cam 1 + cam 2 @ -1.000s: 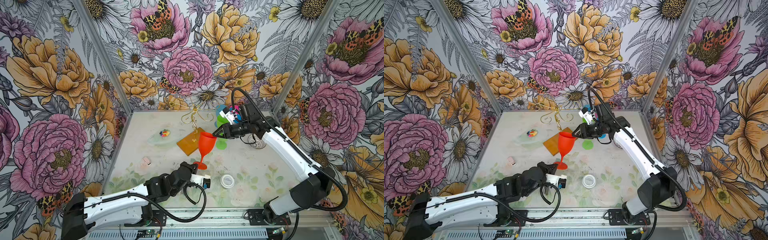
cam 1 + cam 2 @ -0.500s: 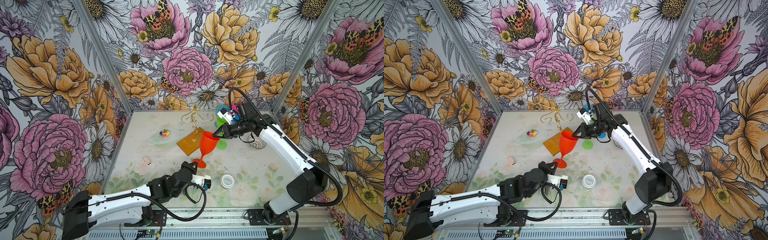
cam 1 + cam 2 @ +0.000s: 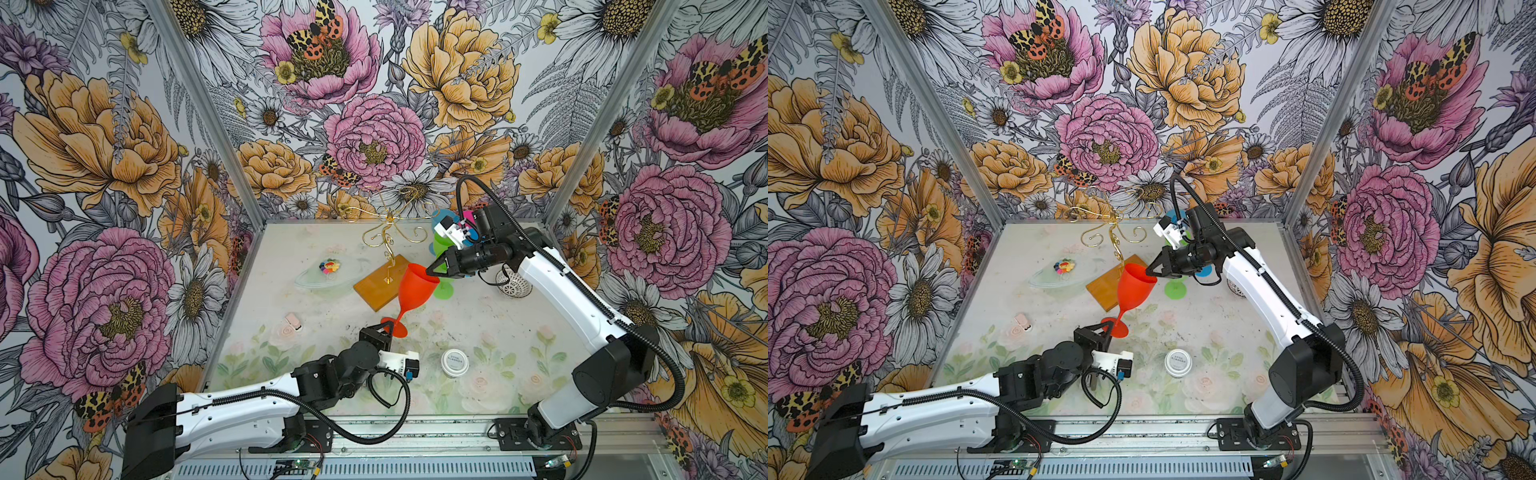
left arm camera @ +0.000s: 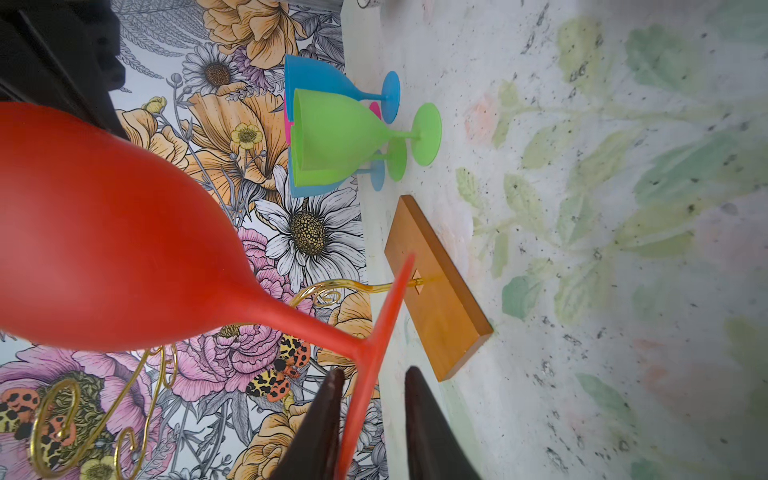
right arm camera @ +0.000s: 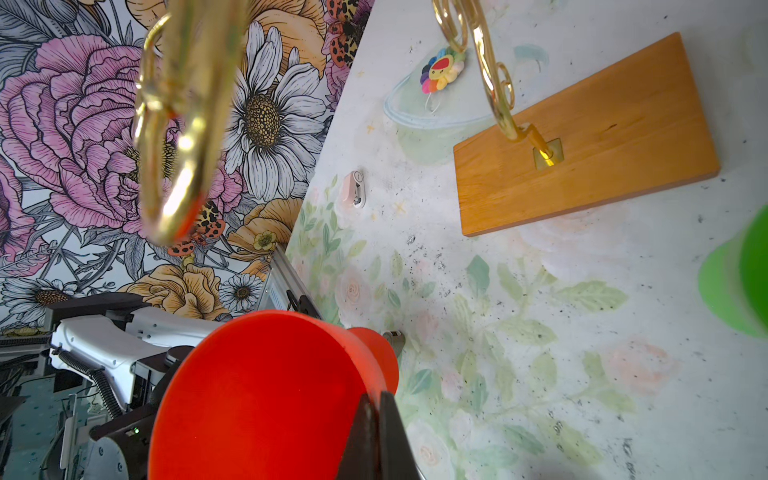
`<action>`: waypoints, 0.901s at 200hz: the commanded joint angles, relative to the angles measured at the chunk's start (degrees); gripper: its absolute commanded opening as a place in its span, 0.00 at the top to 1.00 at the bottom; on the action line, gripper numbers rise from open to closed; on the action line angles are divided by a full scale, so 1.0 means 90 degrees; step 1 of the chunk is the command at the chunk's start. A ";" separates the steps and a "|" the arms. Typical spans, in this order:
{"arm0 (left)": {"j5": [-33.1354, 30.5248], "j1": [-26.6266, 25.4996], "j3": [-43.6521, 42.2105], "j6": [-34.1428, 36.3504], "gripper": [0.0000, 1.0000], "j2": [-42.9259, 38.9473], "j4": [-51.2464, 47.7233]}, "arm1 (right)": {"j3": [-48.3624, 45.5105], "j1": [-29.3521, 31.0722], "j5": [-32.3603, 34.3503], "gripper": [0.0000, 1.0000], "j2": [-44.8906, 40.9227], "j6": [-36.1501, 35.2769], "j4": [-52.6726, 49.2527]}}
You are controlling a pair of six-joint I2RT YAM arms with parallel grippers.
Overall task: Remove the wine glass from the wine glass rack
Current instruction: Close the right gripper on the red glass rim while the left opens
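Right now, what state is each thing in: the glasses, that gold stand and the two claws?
red wine glass: off the rack, tilted, held by its rim.
wine glass rack: upright, no glass hanging on it.
right gripper: shut on the red wine glass's rim.
left gripper: open, straddling the red glass's foot.
green wine glass: standing upright on the table.
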 commanded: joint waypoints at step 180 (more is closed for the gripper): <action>0.2342 0.1837 0.1269 -0.6380 0.08 -0.0625 -0.0962 | -0.1084 -0.0348 0.3845 1.00 -0.1191 -0.0874 0.0088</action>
